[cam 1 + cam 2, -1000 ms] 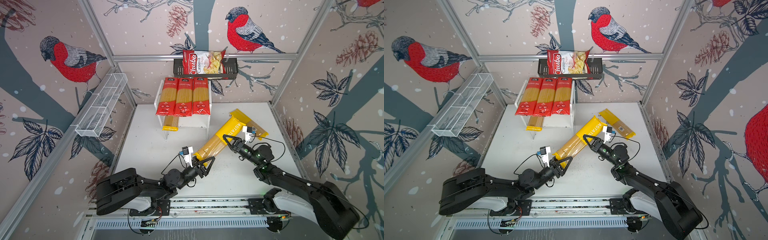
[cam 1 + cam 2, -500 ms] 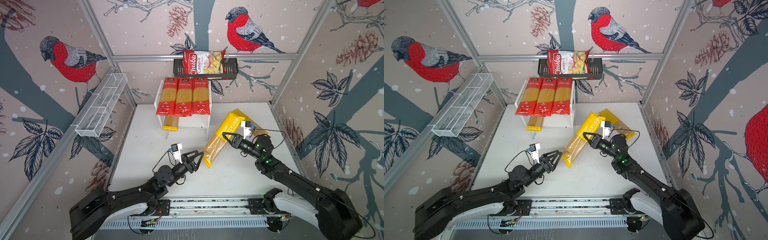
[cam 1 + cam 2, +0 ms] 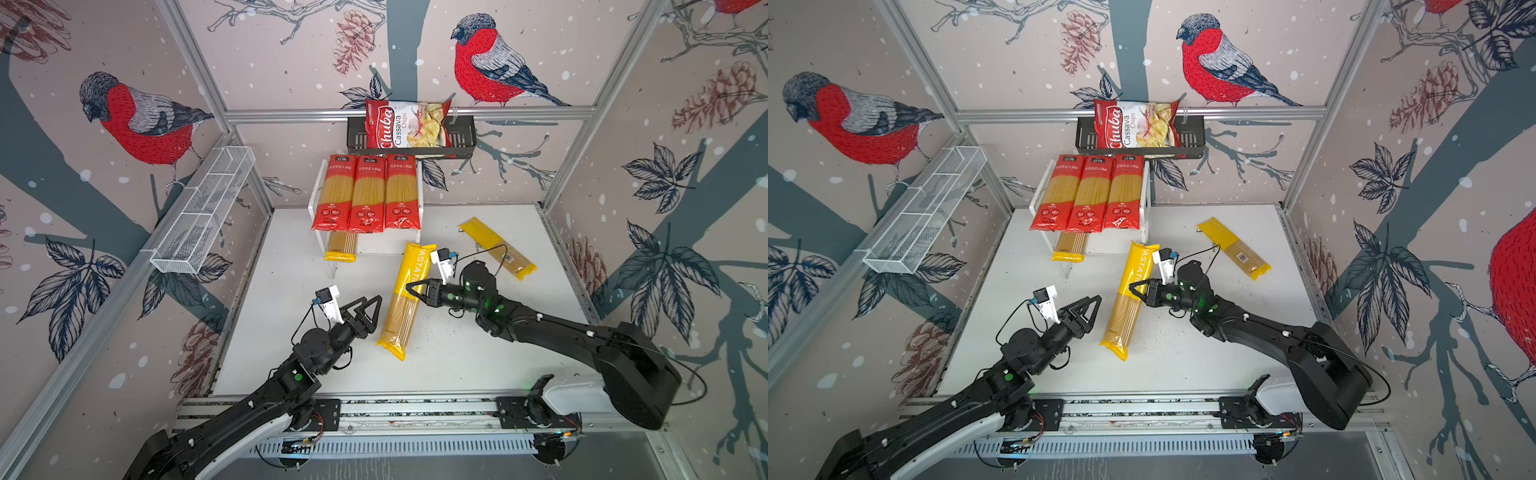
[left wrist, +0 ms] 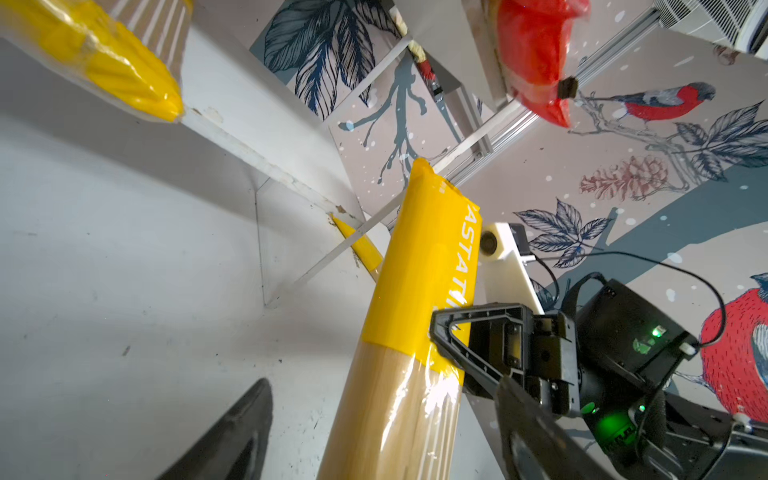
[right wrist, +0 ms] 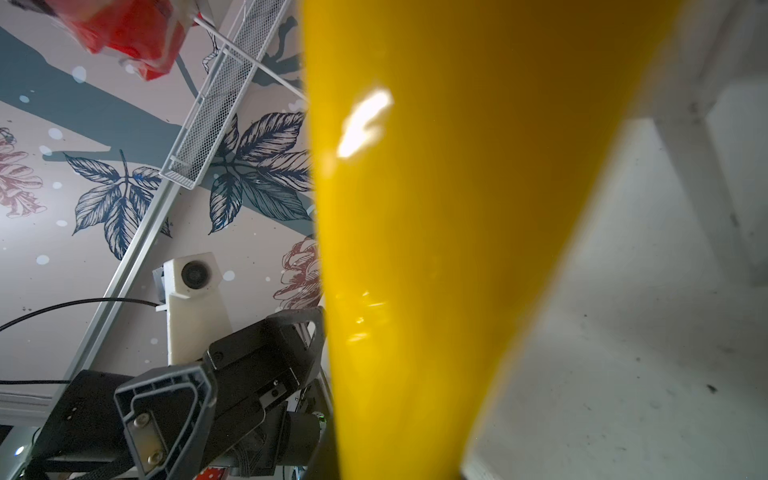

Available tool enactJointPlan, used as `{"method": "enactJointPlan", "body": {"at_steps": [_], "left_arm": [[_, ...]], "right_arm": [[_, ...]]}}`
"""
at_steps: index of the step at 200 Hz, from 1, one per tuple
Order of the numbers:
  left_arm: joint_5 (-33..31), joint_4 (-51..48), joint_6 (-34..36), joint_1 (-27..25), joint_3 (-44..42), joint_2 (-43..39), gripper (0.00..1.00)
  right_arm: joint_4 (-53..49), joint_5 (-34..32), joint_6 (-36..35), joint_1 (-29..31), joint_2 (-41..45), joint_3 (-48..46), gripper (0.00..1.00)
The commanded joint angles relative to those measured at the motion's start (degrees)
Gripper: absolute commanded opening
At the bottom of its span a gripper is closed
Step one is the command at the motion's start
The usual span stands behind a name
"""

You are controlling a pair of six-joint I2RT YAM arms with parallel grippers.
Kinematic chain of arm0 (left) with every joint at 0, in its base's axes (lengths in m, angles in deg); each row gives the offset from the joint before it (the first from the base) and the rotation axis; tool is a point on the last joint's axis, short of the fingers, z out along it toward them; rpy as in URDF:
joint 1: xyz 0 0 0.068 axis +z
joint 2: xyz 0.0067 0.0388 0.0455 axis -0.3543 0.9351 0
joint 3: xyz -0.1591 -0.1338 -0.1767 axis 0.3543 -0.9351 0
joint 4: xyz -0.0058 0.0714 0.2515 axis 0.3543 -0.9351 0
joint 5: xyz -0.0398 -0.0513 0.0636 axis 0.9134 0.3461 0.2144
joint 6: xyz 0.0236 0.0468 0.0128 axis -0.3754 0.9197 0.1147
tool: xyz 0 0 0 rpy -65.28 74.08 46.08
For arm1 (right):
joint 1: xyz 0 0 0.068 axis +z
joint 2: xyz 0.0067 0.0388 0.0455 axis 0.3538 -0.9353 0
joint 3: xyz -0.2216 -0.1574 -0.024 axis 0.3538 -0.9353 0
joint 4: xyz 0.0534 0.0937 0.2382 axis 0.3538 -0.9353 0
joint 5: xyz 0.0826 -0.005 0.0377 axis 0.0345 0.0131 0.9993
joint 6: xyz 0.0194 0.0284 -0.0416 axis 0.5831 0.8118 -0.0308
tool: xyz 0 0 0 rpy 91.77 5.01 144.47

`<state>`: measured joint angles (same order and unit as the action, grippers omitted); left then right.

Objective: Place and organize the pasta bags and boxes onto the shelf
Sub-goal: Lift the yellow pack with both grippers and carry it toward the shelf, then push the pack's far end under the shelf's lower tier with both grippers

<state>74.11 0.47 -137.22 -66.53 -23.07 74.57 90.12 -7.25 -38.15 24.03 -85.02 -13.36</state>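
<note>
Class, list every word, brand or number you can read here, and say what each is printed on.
"Chuba Cassava Chips": chips bag in the black basket.
"ASTAT", cut off: yellow packet held by the right gripper.
Red packets: print too small to read.
Digits on the barcode packet: too small to read.

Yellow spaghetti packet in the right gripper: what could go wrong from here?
1. The right gripper pinches the long yellow spaghetti packet at one edge near mid-length, and the open left gripper is off it; it could twist or slip.
2. Its far end sits close to the small white two-tier shelf at its right front; pushed on, it may catch the frame instead of entering the lower tier.
</note>
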Motion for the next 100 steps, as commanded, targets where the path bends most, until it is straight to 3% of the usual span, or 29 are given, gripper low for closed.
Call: {"method": "enactJointPlan", "body": {"at_steps": [1, 56, 100], "left_arm": [[0.61, -2.05, 0.50, 0.74, -0.30, -0.27, 0.84], [3.51, -8.51, -3.86, 8.51, -3.62, -6.61, 0.86], [9.62, -4.68, -7.45, 11.40, -5.50, -6.55, 0.87]], "right_arm": [[11.16, 2.33, 3.01, 0.83, -3.53, 2.87, 0.04], [14.20, 4.60, 6.10, 0.85, -9.46, 7.15, 0.03], [17.51, 5.14, 9.92, 0.29, -13.20, 9.68, 0.03]]}}
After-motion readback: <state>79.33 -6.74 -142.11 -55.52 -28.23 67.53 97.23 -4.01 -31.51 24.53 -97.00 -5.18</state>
